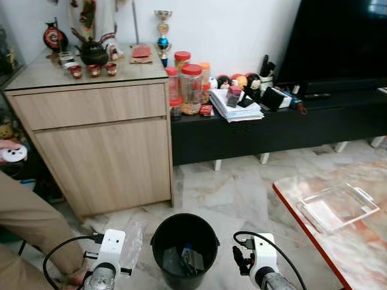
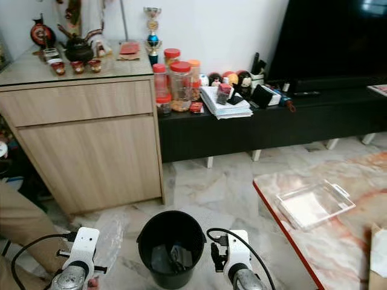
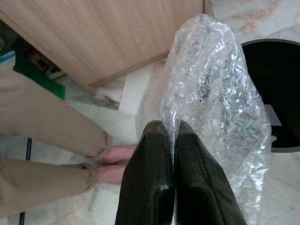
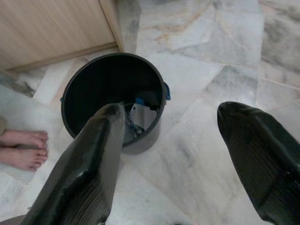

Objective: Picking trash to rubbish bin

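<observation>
A black rubbish bin [image 1: 184, 249] stands on the marble floor in front of me, with some trash at its bottom. My left gripper [image 3: 171, 133] is shut on a sheet of clear bubble wrap [image 3: 215, 103], which hangs just left of the bin [image 3: 274, 93] and shows beside my left wrist as bubble wrap [image 1: 132, 241]. My right gripper [image 4: 176, 117] is open and empty, held to the right of the bin [image 4: 112, 93] and above the floor.
A person in beige trousers [image 1: 27, 226] stands barefoot at my left, feet [image 3: 115, 164] near the bubble wrap. A wooden cabinet [image 1: 100, 145] and a black TV bench [image 1: 272, 130] lie ahead. A marble table [image 1: 344, 217] with a clear tray [image 1: 338, 206] is on the right.
</observation>
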Robot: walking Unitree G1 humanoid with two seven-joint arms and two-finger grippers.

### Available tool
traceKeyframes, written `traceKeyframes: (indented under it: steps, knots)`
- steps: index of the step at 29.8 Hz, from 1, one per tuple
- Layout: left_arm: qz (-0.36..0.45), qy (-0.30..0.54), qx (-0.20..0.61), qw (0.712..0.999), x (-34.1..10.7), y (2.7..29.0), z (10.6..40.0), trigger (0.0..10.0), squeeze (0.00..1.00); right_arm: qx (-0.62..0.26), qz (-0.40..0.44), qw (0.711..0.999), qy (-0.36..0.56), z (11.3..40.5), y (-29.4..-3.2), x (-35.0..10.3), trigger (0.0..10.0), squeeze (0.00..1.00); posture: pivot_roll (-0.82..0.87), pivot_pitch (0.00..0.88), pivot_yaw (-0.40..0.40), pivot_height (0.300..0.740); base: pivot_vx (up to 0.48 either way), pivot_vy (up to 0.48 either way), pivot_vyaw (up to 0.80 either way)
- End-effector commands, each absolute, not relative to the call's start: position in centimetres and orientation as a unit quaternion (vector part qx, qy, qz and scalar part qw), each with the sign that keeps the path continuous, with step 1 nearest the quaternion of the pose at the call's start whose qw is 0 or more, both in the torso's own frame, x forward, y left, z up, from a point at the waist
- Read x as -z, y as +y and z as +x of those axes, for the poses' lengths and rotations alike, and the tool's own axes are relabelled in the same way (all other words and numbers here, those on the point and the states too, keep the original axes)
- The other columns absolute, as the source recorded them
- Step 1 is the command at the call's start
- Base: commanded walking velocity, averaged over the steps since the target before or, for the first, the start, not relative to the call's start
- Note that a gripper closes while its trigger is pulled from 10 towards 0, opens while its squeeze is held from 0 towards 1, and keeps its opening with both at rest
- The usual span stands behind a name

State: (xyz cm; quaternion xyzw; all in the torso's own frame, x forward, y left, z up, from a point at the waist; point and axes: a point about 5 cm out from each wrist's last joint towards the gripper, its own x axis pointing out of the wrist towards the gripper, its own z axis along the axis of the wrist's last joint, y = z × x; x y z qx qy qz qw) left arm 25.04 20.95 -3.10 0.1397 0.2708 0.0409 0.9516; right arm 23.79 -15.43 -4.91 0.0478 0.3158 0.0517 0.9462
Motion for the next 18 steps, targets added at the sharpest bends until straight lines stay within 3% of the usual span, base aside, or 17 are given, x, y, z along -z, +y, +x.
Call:
traceKeyframes:
  steps: [1, 9, 15, 18]
  knots:
    - [0.144, 0.268, -0.042, 0.952, 2.90, 21.03, 25.29, 10.0, 0.00, -0.052, 0.049, 0.947, 0.313, 24.07, -15.41, 4.72, 10.0, 0.00, 0.18, 0.000, -0.030, 0.740, 0.259, 0.000, 0.00]
    - [0.143, 0.267, -0.045, 0.952, 2.91, 21.11, 25.23, 10.0, 0.00, -0.060, 0.043, 0.946, 0.315, 23.84, -15.14, 4.87, 10.0, 0.00, 0.18, 0.000, -0.034, 0.740, 0.318, 0.000, 0.00]
    - [0.142, 0.266, -0.045, 0.952, 2.90, 21.10, 25.23, 10.0, 0.00, -0.060, 0.041, 0.947, 0.313, 23.88, -15.17, 4.83, 10.0, 0.00, 0.18, 0.005, -0.037, 0.740, 0.325, 0.000, 0.69]
    - [0.142, 0.265, -0.045, 0.953, 2.88, 21.08, 25.25, 10.0, 0.00, -0.054, 0.049, 0.947, 0.313, 23.86, -15.24, 4.85, 10.0, 0.00, 0.18, 0.005, -0.037, 0.740, 0.322, 0.000, 0.15]
